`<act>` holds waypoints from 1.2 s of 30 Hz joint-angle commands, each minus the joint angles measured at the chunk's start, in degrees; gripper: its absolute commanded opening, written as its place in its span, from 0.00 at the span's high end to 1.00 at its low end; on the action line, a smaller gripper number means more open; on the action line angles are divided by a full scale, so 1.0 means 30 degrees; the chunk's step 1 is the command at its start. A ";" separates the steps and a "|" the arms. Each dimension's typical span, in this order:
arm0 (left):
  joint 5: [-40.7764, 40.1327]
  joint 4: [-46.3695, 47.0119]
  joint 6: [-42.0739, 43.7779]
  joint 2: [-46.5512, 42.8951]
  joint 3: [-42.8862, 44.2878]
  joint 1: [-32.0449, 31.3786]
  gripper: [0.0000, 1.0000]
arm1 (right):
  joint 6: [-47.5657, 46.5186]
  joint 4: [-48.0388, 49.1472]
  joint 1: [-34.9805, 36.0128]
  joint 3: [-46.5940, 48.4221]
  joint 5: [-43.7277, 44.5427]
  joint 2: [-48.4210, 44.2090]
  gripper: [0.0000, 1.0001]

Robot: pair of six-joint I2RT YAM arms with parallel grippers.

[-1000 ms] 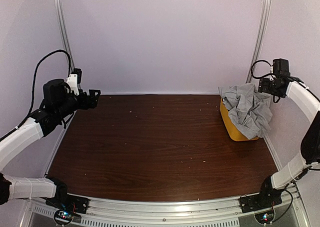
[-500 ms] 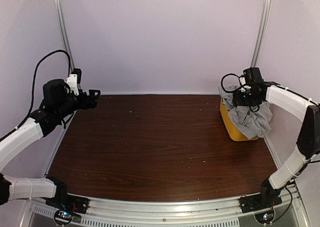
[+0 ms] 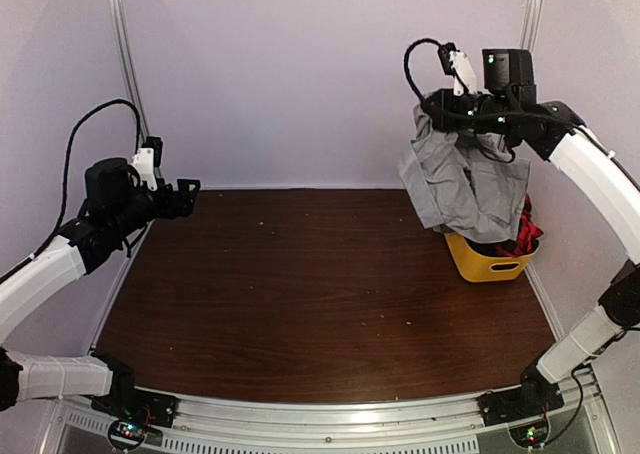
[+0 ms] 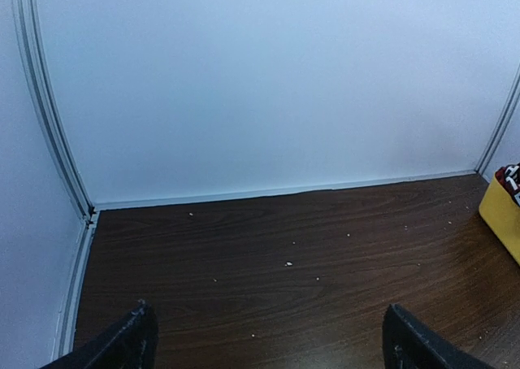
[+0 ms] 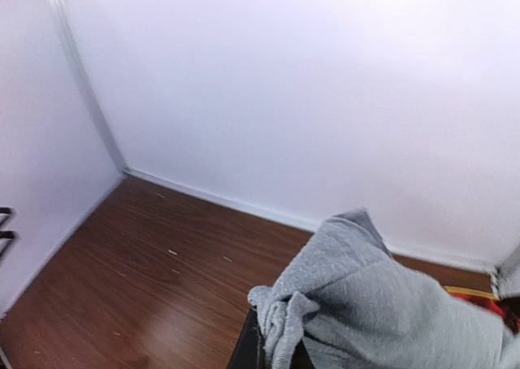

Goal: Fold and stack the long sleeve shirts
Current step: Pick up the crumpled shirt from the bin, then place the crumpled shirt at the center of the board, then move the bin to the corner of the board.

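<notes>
**Grey shirt hangs from a thin pinch over the tub**

The left claw [image 3: 188, 192] waits high at the far left with its jaws spread wide and nothing between them. Below and ahead of it lies only the dark wood-grain desk [image 3: 300, 274], dotted with pale crumbs.

Well to its right, the right claw [image 3: 432, 112] is raised high and clamped shut on a bunched fold of the plain light-grey cloth shirt [image 3: 460, 184]. The wrist view shows only a small wad of fabric pinched at the fingertips. The rest of the shirt drapes straight down beneath the claw in a crumpled mass. Directly under that sits the yellow plastic tub [image 3: 480, 261], with the red-and-black plaid shirt [image 3: 520, 236] poking out just beside the grey hem. Whether the hem has cleared the tub's rim cannot be told from here.

The risks, as I judge them:

- **Slipping:** the hold is narrow, so the shirt's weight may pull it free if the arm swings fast.
- **Snagging:** a trailing sleeve or hem could catch the rim and tip or drag the tub, or pull the plaid shirt out with it.
- **Landing badly:** set down from one bunched point, the shirt would fall in a heap. The left claw is too far off to help spread it.
</notes>
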 commanded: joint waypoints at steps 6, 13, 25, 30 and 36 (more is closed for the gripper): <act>-0.0488 0.0096 -0.0069 -0.0021 0.0371 0.0177 0.02 | 0.0725 0.3098 0.6580 0.5605 -0.9361 0.2541 0.91; -0.0457 0.0081 -0.0081 -0.0119 0.0361 0.0177 0.02 | 0.0740 0.1155 0.6569 0.5375 -0.3229 0.5602 0.57; 0.0043 0.0081 -0.0037 -0.0363 0.0445 0.0177 0.02 | 0.0967 -0.0414 0.1615 -0.3844 0.6613 0.1973 0.00; 0.0449 0.0082 -0.0161 -0.0203 0.0464 0.0177 0.02 | 0.1033 -0.1323 -0.0779 -0.6851 0.8332 0.1324 0.02; 0.0917 0.0341 -0.0219 0.0148 0.0371 0.0127 0.02 | 0.0935 -0.0793 -0.2113 -0.9330 0.7045 0.1581 0.08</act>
